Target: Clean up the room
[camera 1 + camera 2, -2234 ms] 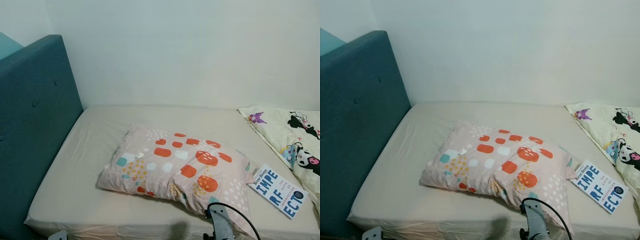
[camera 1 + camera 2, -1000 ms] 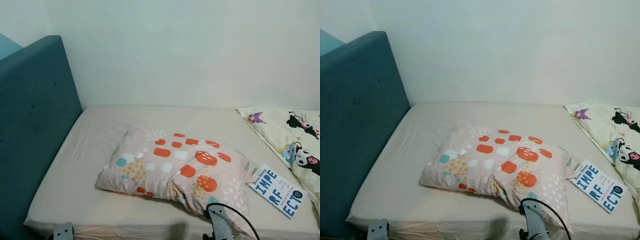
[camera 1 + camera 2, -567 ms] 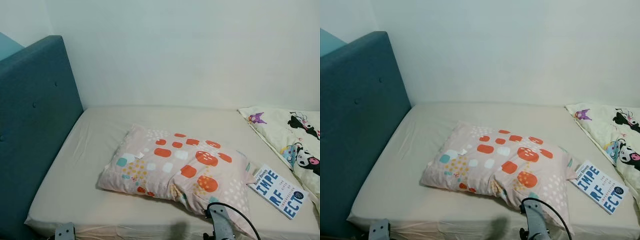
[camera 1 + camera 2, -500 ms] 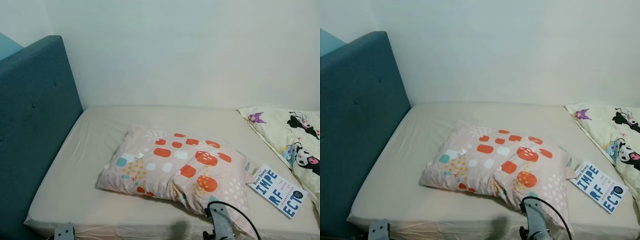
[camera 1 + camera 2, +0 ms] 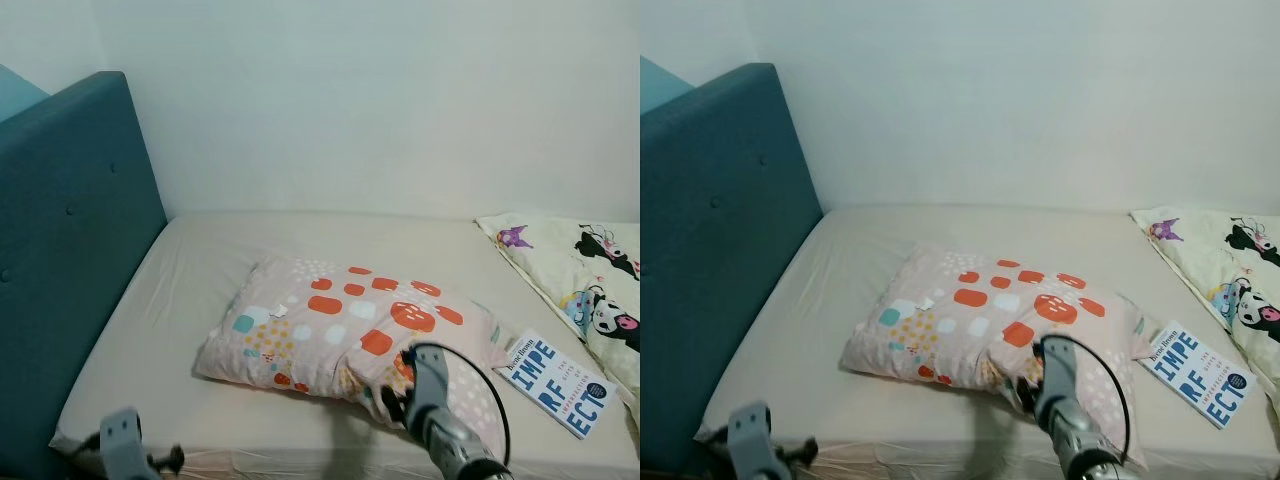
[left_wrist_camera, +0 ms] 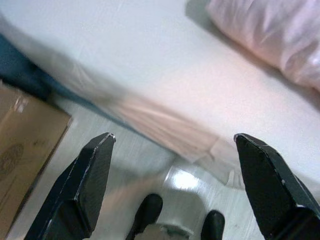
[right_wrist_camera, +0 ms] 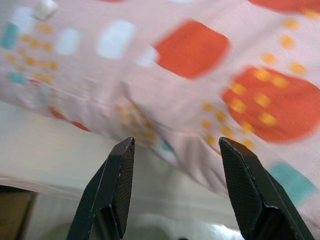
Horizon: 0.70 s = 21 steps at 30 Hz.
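Note:
A pink pillow (image 5: 345, 330) with orange, white and teal patches lies askew in the middle of the bed (image 5: 300, 235). To its right, near the bed's front edge, a blue and white book (image 5: 558, 383) lies flat. My right gripper (image 5: 398, 388) is raised over the pillow's near edge. In the right wrist view it (image 7: 176, 142) stands open, with the patterned pillow (image 7: 190, 75) just beyond the fingertips. My left gripper (image 6: 173, 136) is open and low at the bed's front left corner, above the mattress edge (image 6: 165, 135).
A teal upholstered headboard (image 5: 70, 250) rises along the left side. A cream duvet with cartoon prints (image 5: 590, 290) is bunched at the right edge. A white wall backs the bed. In the left wrist view a cardboard box (image 6: 25, 145) stands on the floor beside the bed.
Both arms have risen. The right gripper has moved up and forward to the pillow's near edge, and the left arm has come higher at the front left corner.

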Motion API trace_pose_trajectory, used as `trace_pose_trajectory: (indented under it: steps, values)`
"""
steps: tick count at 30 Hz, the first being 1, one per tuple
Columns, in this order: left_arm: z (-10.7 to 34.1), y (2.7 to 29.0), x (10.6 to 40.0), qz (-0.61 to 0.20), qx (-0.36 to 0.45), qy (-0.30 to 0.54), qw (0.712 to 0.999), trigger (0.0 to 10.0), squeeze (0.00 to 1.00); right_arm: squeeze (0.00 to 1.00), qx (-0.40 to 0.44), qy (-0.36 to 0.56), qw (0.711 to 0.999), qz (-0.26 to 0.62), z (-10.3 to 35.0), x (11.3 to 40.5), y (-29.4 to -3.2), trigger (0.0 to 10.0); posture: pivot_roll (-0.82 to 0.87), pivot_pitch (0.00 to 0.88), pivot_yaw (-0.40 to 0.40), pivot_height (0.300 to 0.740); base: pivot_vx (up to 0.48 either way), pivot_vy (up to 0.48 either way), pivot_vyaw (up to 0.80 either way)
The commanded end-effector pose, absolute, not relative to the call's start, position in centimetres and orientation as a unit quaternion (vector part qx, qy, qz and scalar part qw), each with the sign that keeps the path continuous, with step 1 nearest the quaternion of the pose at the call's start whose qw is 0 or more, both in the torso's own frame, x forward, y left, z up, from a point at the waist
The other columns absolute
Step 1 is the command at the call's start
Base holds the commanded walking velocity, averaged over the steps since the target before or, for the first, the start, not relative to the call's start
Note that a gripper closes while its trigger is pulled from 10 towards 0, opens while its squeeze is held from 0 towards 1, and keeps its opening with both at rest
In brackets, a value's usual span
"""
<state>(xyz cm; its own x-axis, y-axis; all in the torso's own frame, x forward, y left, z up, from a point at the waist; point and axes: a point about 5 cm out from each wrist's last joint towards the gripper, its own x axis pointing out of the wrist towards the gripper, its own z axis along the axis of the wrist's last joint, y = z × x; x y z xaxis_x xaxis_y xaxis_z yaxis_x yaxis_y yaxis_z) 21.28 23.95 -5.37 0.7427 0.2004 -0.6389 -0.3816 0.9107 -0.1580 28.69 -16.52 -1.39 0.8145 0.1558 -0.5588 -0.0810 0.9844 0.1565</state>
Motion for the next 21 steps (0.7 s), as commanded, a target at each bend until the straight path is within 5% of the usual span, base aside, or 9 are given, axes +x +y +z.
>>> trace_pose_trajectory:
  steps: [1, 10, 11, 18, 19, 20, 21]
  values:
    - [-4.7, 24.6, 21.9, 0.16, -0.139, 0.304, 0.929, 10.0, 0.0, 0.0, 0.083, 0.272, 0.954, 0.092, -0.4, 29.6, -15.4, 10.0, 0.01, 0.003, -0.051, 0.74, 0.0, 0.0, 0.0]
    - [-2.3, 24.5, 25.2, 0.157, -0.162, 0.232, 0.946, 10.0, 0.0, 0.0, 0.115, 0.199, 0.96, 0.163, 2.4, 31.8, -13.0, 10.0, 0.01, 0.002, -0.056, 0.74, 0.0, 0.0, 0.0]
    - [-1.9, 24.3, 25.6, 0.155, -0.164, 0.224, 0.948, 10.0, 0.0, 1.0, 0.13, 0.188, 0.96, 0.164, 2.7, 32.0, -13.0, 10.0, 0.01, 0.004, -0.058, 0.74, 0.0, 0.0, 0.0]
    - [-0.4, 23.5, 27.5, 0.134, -0.18, 0.182, 0.957, 10.0, 0.0, 1.0, 0.148, 0.161, 0.96, 0.177, 3.7, 32.6, -13.0, 10.0, 0.0, 0.004, -0.058, 0.74, 0.0, 0.0, 0.0]
    - [-0.3, 23.4, 27.6, 0.131, -0.184, 0.179, 0.958, 10.0, 0.21, 1.0, 0.149, 0.16, 0.96, 0.176, 3.7, 32.7, -13.1, 10.0, 0.0, 0.004, -0.058, 0.74, 0.0, 0.0, 0.0]
    - [0.2, 22.9, 28.1, 0.108, -0.192, 0.162, 0.962, 10.0, 1.0, 1.0, 0.149, 0.159, 0.962, 0.165, 3.8, 32.8, -13.3, 10.0, 0.0, 0.005, -0.057, 0.74, 0.0, 0.0, 0.0]
    - [0.2, 22.9, 28.1, 0.108, -0.192, 0.162, 0.962, 10.0, 1.0, 1.0, 0.149, 0.159, 0.962, 0.165, 3.8, 32.8, -13.3, 10.0, 0.0, 0.005, -0.057, 0.74, 0.0, 0.0, 0.0]
